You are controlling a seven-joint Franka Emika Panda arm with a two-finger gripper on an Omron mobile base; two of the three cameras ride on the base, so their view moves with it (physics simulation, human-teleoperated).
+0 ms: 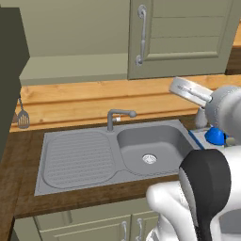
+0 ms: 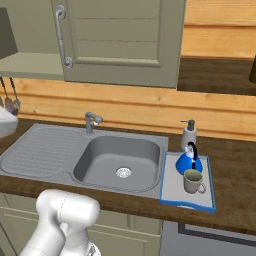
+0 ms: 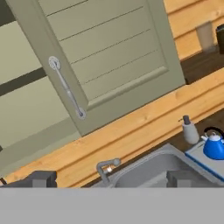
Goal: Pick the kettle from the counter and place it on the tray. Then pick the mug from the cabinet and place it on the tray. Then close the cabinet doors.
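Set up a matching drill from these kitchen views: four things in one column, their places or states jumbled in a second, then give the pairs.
Things:
1. kettle
2. mug
3. soap pump bottle
4. right cabinet door

Places or states:
A. on the counter, behind the tray
B. closed
C. at the tray's far end
D. at the tray's near end, in front of the kettle

Pairs: 1-C, 2-D, 3-A, 4-B
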